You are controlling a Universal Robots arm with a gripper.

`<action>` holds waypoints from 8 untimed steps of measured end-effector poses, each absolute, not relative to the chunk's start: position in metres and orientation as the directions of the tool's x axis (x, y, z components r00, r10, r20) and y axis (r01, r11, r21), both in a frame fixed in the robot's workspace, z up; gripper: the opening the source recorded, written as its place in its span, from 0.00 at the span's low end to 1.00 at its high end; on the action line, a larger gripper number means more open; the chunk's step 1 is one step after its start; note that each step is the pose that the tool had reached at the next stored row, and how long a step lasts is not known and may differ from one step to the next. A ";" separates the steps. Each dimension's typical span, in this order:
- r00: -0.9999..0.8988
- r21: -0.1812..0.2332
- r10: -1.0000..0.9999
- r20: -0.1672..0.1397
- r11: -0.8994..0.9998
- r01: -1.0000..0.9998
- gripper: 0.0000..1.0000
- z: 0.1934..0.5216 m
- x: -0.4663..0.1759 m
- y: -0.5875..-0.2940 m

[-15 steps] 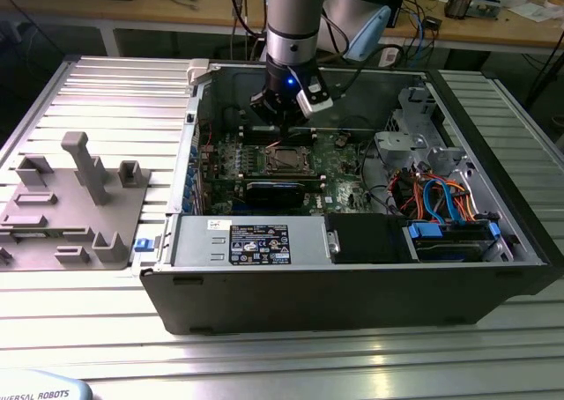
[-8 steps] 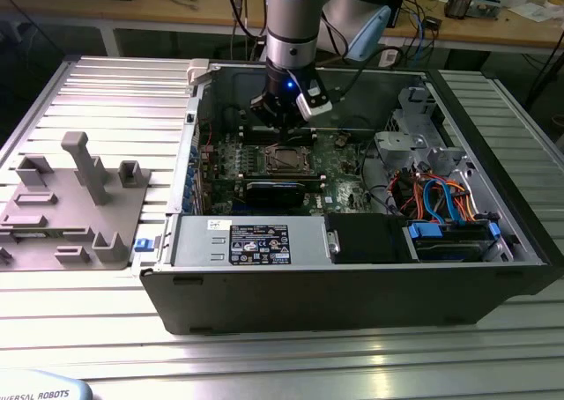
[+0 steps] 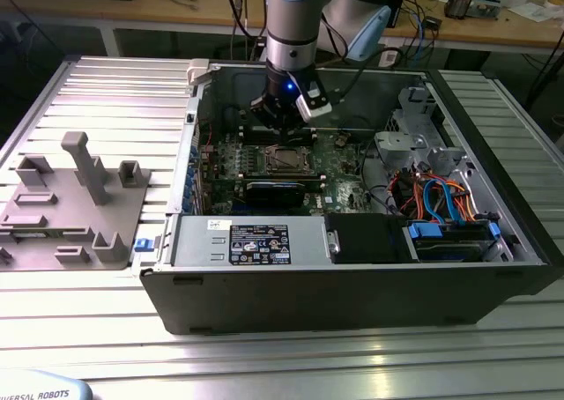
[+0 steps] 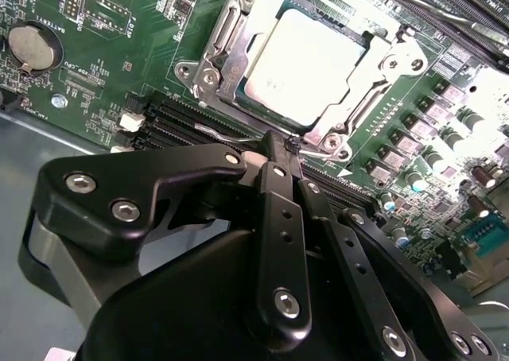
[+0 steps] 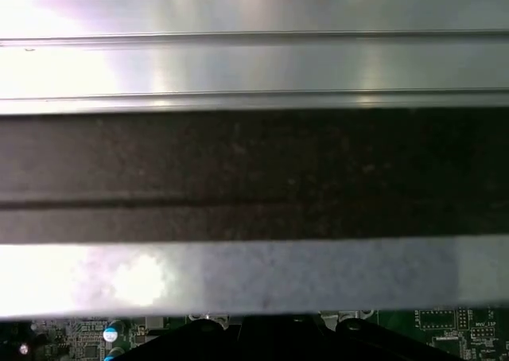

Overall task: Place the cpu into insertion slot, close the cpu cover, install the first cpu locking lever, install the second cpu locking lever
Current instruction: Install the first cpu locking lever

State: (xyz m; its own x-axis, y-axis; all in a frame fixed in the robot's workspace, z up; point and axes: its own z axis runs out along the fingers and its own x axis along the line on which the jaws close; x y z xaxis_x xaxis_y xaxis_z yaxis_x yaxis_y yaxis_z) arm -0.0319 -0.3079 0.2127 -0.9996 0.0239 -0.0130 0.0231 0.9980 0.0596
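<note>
1. From the exterior view I've got the arm reaching down into the open computer case [image 3: 352,277], with the pincer [image 3: 280,122] hanging over the green motherboard [image 3: 339,158], just behind the socket area.
2. The cpu [image 4: 306,63] is sitting flat in the insertion slot [image 4: 238,98]; its dull silver top looks level in the second wrist view. In the exterior view it's the small grey square [image 3: 283,160] in the middle of the board.
3. The cpu cover [image 4: 362,106] lies down around the chip, its cut-out middle framing the metal top.
4. Pincer state: the black fingers [image 4: 274,186] look pinched narrow, tips nearly together, right at a thin wire locking lever [image 4: 219,132] running along the near edge of the socket. I honestly can't tell if the wire is actually clamped or just touched.
5. The first wrist view gives me a dark band of the case wall [image 5: 254,170] with bright metal on both sides and a sliver of board at the edge.
6. Off to the exterior view's left, a grey fixture tray [image 3: 66,211] sits on the ribbed metal desk [image 3: 53,321], well apart from the case.
</note>
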 end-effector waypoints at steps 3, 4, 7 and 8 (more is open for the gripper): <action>-1.000 0.060 0.024 -0.013 0.998 0.023 0.11 0.212 -0.031 -0.308; -1.000 0.060 0.024 -0.013 0.998 0.023 0.11 0.212 -0.031 -0.308; -1.000 0.060 0.024 -0.013 0.998 0.023 0.11 0.211 -0.031 -0.308; -1.000 0.060 0.024 -0.013 0.998 0.023 0.11 0.211 -0.030 -0.308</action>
